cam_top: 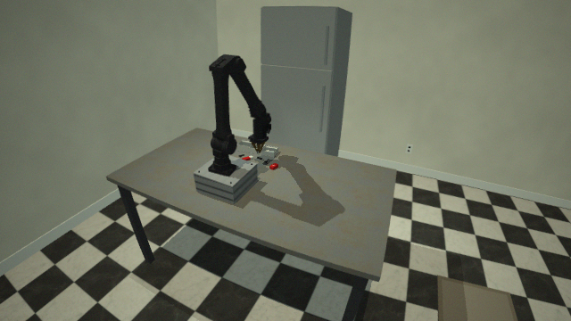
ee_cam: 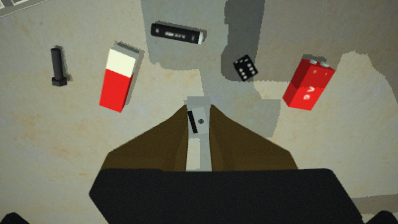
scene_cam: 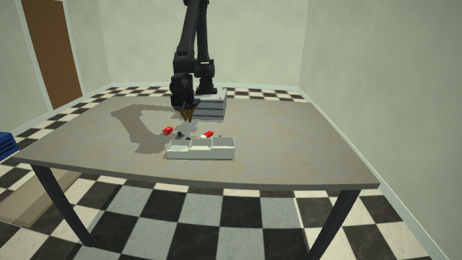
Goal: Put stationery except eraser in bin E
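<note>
The eraser is red and white. The battery is red. The dice is black with white dots. The counter is grey.

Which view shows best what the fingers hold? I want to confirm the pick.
The wrist view: a slim grey piece with a black mark sits clamped between the brown fingers. The exterior and top views show only the tiny fingertips, not the piece.
</note>
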Robot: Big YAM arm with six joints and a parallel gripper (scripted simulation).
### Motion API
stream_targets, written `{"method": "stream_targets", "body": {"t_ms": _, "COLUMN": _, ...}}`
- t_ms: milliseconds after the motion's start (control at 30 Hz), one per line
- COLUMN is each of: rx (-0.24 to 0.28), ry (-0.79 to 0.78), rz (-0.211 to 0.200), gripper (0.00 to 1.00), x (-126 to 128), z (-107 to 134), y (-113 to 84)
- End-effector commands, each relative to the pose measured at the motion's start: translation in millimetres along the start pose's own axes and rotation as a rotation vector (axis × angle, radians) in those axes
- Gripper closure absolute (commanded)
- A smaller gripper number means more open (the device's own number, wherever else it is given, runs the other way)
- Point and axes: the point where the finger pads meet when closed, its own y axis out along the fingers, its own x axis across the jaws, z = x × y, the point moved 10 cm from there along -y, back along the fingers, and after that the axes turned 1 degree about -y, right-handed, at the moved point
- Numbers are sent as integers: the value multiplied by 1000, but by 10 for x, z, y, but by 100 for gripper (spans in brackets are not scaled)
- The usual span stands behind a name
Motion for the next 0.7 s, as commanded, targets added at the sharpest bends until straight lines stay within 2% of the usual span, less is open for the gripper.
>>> {"method": "stream_targets", "body": {"t_ms": 0, "rx": -37, "ry": 2, "rz": -1, "gripper": 91, "x": 1, "z": -122, "y": -102}}
{"method": "stream_targets", "body": {"t_ms": 33, "rx": -59, "ry": 6, "rz": -3, "gripper": 91, "x": 12, "z": -205, "y": -199}}
{"method": "stream_targets", "body": {"t_ms": 100, "rx": -59, "ry": 6, "rz": -3, "gripper": 91, "x": 12, "z": -205, "y": -199}}
{"method": "stream_targets", "body": {"t_ms": 133, "rx": -31, "ry": 1, "rz": -3, "gripper": 91, "x": 81, "z": -238, "y": -110}}
{"method": "stream_targets", "body": {"t_ms": 433, "rx": -32, "ry": 1, "rz": -6, "gripper": 91, "x": 434, "z": -662, "y": -116}}
{"method": "stream_targets", "body": {"t_ms": 567, "rx": -34, "ry": -221, "rz": -5, "gripper": 91, "x": 590, "z": -851, "y": -120}}
{"method": "stream_targets", "body": {"t_ms": 667, "rx": -34, "ry": -254, "rz": -4, "gripper": 91, "x": 630, "z": -898, "y": -121}}
